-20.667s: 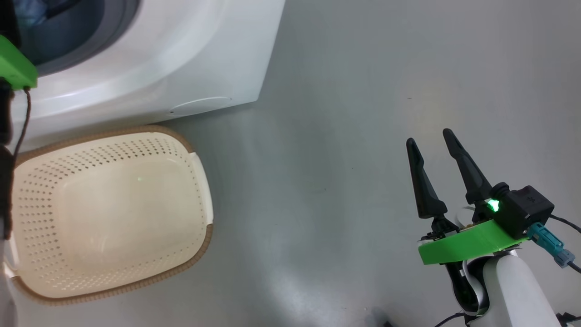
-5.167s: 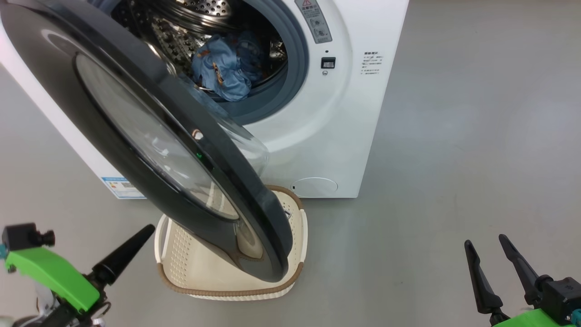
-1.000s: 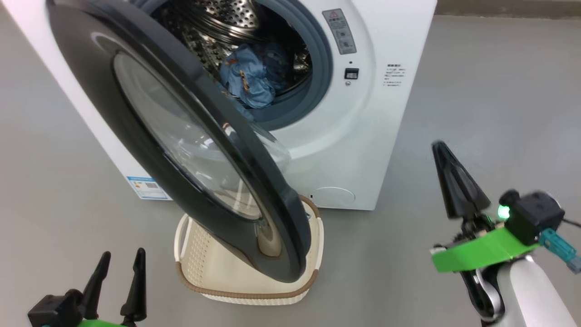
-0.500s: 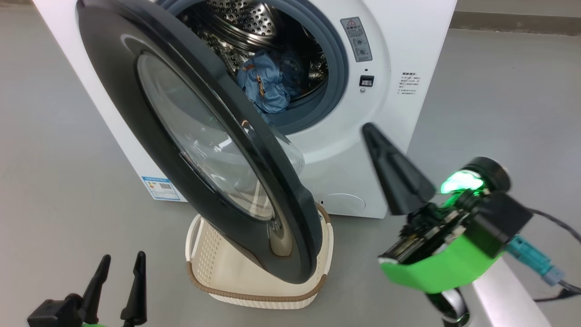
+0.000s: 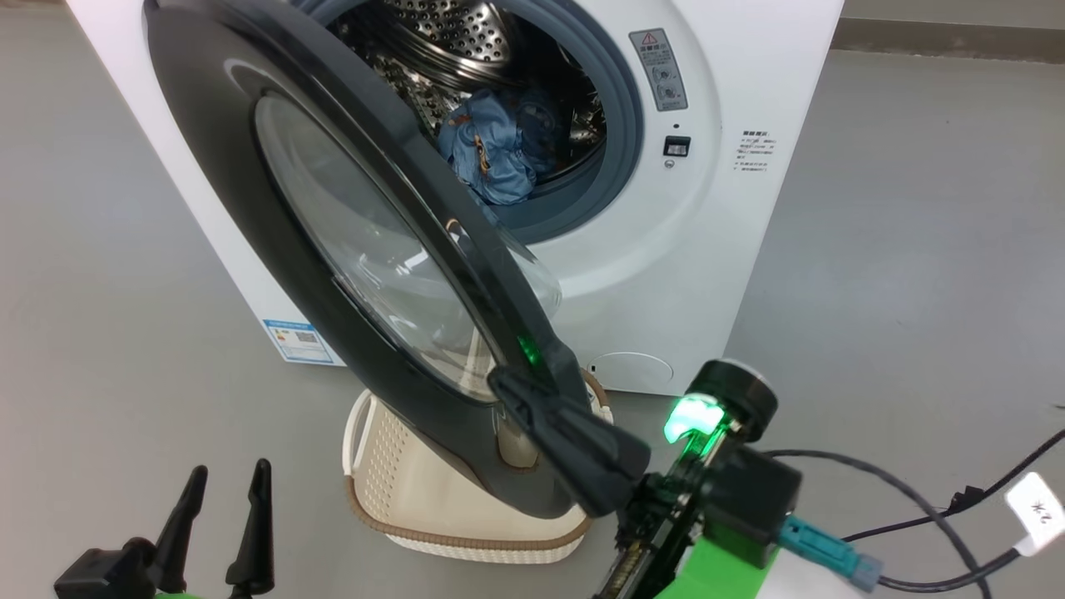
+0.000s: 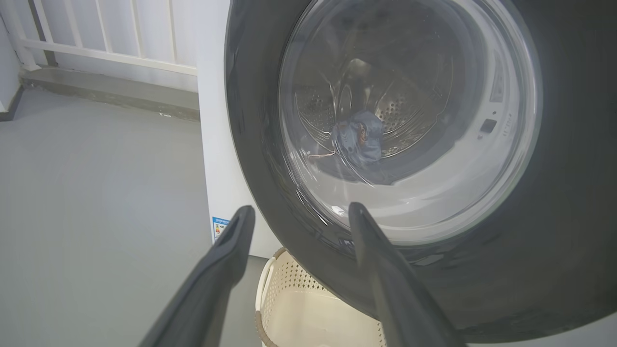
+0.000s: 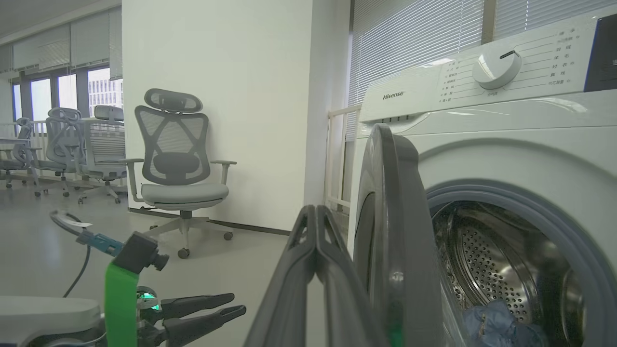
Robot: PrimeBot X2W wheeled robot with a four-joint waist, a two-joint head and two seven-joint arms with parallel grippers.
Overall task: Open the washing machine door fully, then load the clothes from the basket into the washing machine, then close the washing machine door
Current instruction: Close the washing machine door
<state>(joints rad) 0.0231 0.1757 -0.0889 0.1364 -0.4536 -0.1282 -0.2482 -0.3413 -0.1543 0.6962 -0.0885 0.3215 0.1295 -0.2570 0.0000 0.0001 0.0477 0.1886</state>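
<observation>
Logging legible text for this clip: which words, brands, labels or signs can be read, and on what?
"Hisense": brand on the washing machine top, right wrist view.
Program labels around the dial: too small to read.
Grey warning sticker on the front: red triangle sign, text too small.
Small print right of it: blurred.
Blue label sticker low on the side: too small.
White cable tag: marks unclear.

A grey mesh office chair (image 7: 173,144) stands by a white pillar (image 7: 217,72) on grey floor (image 5: 915,249), more chairs (image 7: 67,137) behind.
</observation>
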